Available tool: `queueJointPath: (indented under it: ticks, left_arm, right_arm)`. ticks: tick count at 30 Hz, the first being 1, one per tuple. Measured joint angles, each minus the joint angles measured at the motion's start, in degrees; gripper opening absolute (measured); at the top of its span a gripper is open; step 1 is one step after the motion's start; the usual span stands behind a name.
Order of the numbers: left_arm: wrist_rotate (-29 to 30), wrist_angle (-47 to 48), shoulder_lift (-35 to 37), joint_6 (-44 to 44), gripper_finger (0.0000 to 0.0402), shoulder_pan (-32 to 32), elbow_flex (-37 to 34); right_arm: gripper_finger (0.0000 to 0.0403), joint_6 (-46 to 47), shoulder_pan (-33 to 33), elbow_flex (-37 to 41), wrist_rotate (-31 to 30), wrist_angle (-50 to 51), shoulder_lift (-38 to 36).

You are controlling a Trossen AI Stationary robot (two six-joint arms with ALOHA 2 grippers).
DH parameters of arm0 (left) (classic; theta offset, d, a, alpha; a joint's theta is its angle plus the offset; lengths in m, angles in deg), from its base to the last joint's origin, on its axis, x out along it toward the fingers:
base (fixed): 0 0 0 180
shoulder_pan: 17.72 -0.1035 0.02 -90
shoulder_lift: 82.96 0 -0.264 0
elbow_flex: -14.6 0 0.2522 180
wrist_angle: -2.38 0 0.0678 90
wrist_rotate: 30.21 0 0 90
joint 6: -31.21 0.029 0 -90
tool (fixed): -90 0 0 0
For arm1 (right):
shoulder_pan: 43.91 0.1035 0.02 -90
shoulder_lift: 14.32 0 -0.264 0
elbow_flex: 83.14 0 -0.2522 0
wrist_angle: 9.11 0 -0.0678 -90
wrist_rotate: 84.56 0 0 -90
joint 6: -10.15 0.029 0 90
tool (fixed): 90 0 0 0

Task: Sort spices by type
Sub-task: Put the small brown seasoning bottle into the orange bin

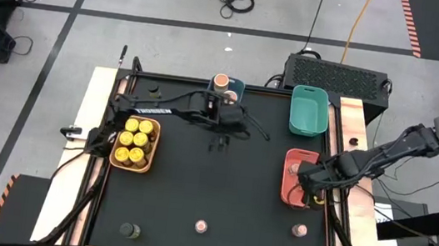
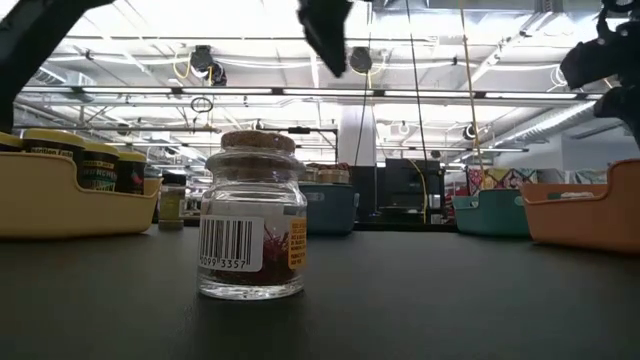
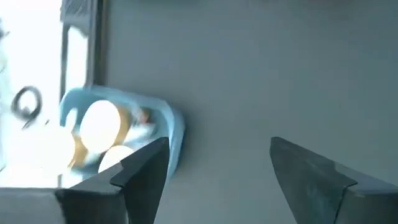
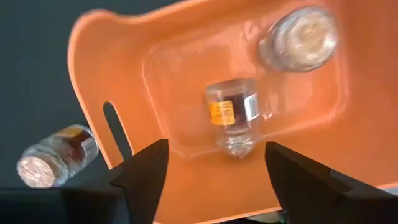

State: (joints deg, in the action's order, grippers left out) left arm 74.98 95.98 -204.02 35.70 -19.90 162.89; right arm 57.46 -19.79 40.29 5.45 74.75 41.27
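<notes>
left claw (image 1: pixel 219 142) wide, empty, by blue bin (image 1: pixel 237 85) | right claw (image 4: pixel 214 180) wide over red bin (image 4: pixel 186 37) | two jars inside, one (image 4: pixel 233 115) possibly on its side

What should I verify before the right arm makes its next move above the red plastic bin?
1. Right gripper open and empty: ok.
2. Left gripper open and empty, near the blue plastic bin: ok.
3. Small glass jars in the red plastic bin upright: not ok; the labelled jar lies on its side.
4. All jars sorted: not ok; two pinkish-topped jars and a dark olive jar stand loose on the black table.
5. Arms well apart: ok.
</notes>
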Motion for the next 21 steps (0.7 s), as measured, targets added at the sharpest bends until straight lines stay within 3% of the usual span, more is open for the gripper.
queueJointPath:
  ticks: [3, 5, 11, 14, 17, 21]
  left_arm:
    - [3.11, 0.26, 4.79, -1.22, 0.0281, 0.06, -4.95]
    - [3.48, -4.14, 11.12, -1.41, 0.0281, 0.04, -13.25]
    - [3.71, -34.92, 35.9, -4.69, 0.0281, 0.06, -51.58]
    - [3.71, -51.75, 45.95, -5.26, 0.0281, 0.2, -66.72]
    - [3.09, -65.11, 52.05, -3.96, 0.0281, 0.42, -76.71]
    - [1.53, -76.3, 54.8, -0.05, 0.0281, 0.44, -83.38]
  right_arm:
    - [0.0288, -1.37, 0.06, 0.0, 0.44, -0.87, 2.75]
    - [0.0307, -1.84, 0.06, 0.0, 0.4, -1.04, 4.11]
    - [0.0333, -2.6, 0.39, 0.23, -0.11, -1.89, 7.68]
    - [0.0332, -2.07, 0.44, 2.33, -0.15, -4.04, 9.25]
    - [0.0326, -1.23, 0.41, 4.82, -1.24, -6.57, 10.88]
    - [0.0315, -0.51, 0.39, 5.6, -4.66, -7.46, 13.14]
